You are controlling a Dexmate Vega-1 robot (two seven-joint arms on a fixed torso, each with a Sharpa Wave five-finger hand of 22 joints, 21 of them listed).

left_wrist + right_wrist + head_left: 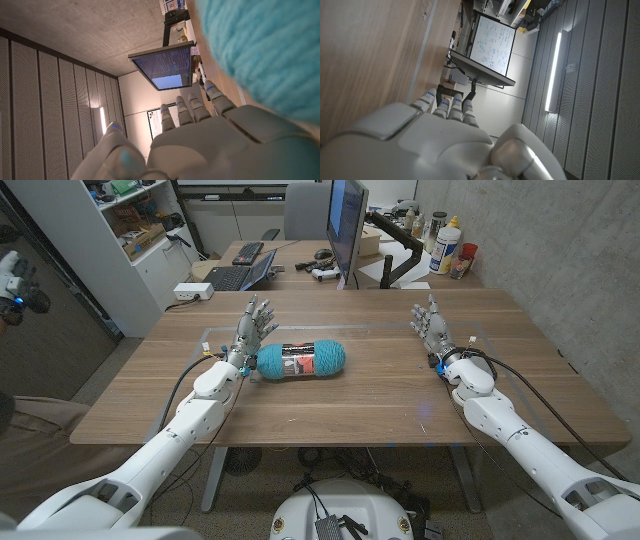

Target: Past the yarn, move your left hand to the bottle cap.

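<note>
A teal skein of yarn [300,360] with a dark label lies on its side on the wooden table [380,395], left of the middle. My left hand [252,326] stands just beyond the skein's left end, fingers apart and pointing away from me, holding nothing. In the left wrist view the yarn [265,50] looms close beside the left hand [200,140]. My right hand [432,328] stands over the table's right part, well clear of the yarn, fingers spread and empty. The right wrist view has the right hand [435,145] next to bare wood.
A monitor [347,225] on a black arm [395,262] stands at the table's far edge. Bottles [447,245] sit at the back right. A second desk with a laptop [240,275] lies behind. A person's hand with a controller [15,288] is at the far left.
</note>
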